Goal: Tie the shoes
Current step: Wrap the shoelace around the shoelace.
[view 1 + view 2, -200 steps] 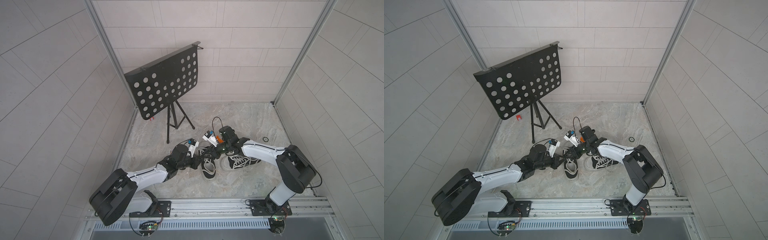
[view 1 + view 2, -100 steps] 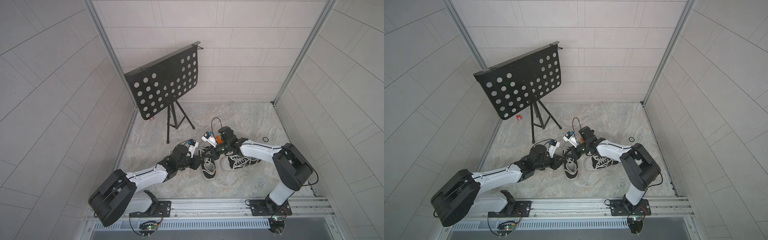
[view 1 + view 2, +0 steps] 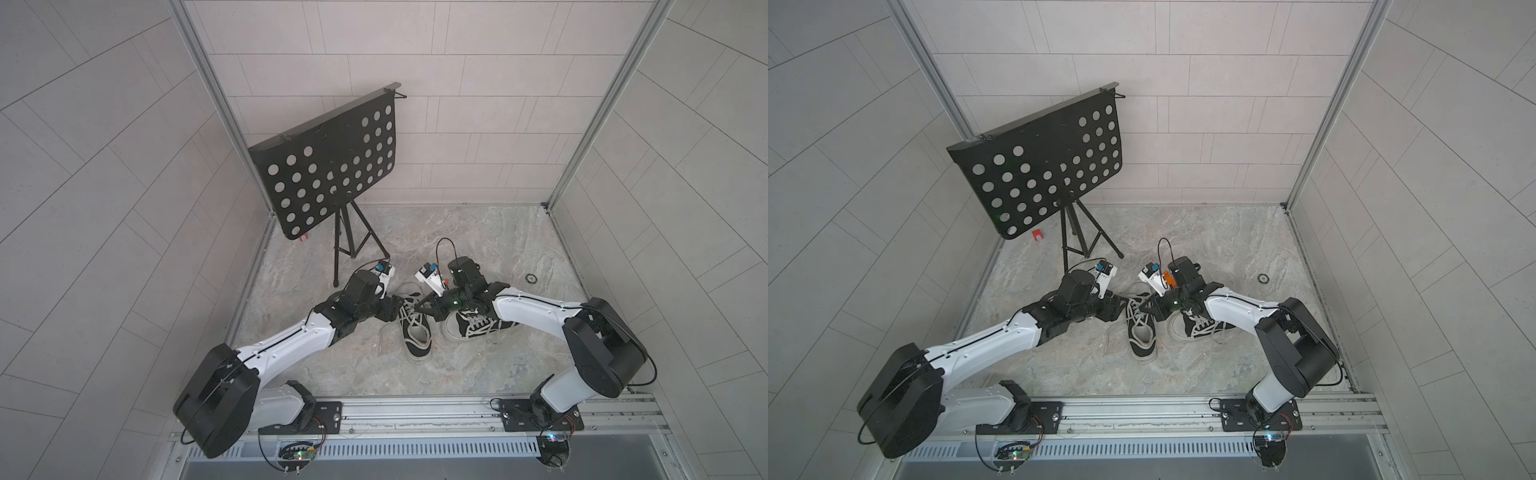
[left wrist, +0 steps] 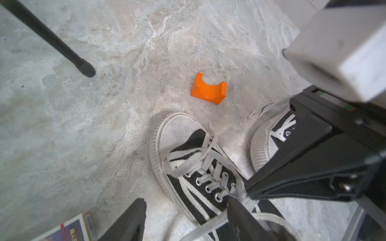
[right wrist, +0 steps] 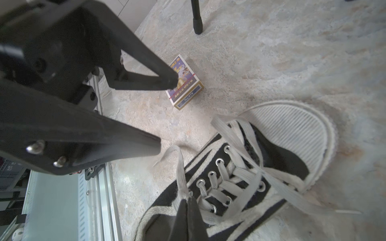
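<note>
Right wrist view: box (image 5: 188,92) beside the shoe (image 5: 282,158) reads "No.979".

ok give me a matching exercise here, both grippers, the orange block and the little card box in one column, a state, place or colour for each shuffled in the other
Column one
1. left gripper
2. right gripper
3. orange block
4. card box

Column two
a. printed in blue and gold
b. shut on a lace
c. lying just past the toe cap of the shoe
d. open, jaws well apart

Pairs: 1-d, 2-b, 3-c, 4-a
</note>
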`<state>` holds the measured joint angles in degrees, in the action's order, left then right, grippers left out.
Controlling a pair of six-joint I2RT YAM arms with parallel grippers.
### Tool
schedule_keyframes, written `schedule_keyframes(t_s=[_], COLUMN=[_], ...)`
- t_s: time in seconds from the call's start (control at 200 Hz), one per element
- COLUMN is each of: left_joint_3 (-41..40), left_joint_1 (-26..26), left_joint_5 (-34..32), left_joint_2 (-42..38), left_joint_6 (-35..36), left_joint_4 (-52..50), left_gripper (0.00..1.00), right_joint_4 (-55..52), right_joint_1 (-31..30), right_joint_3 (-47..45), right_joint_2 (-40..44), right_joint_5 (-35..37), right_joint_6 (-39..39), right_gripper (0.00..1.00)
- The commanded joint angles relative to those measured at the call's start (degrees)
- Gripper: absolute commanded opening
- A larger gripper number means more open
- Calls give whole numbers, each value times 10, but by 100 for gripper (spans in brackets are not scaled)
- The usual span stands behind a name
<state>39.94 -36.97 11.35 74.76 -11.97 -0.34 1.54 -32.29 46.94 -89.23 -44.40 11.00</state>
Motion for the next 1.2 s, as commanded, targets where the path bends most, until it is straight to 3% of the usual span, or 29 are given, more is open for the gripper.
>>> schedule_keyframes(t_s=[0.0,0.16,0.425,0.505,0.575,0.71,0.85,1.01,1.196], left_joint_3=[44,93,140,147,146,107,29,-52,-65], left_joint_1=[2,1,0,-1,-2,-2,-3,-24,-81], left_joint_5=[5,24,41,33,11,-21,-18,13,58], left_joint_2=[44,104,182,196,196,147,53,-78,-157], left_joint_6=[91,151,186,186,180,148,98,53,23], left_joint_4=[-46,-62,-81,-81,-74,-37,-3,1,-31], left_gripper=[69,69,68,58,35,15,4,1,3], right_joint_4=[10,14,19,20,24,27,27,28,40], right_joint_1=[1,4,6,6,6,8,14,20,23], right_joint_3=[-6,-8,-11,-12,-15,-18,-14,-3,10], right_joint_2=[17,18,14,14,16,19,17,4,-19], right_joint_5=[9,7,3,3,4,21,46,61,59], right_joint_6=[10,15,20,21,24,35,51,66,86], right_gripper=[0,0,0,0,0,0,0,0,0])
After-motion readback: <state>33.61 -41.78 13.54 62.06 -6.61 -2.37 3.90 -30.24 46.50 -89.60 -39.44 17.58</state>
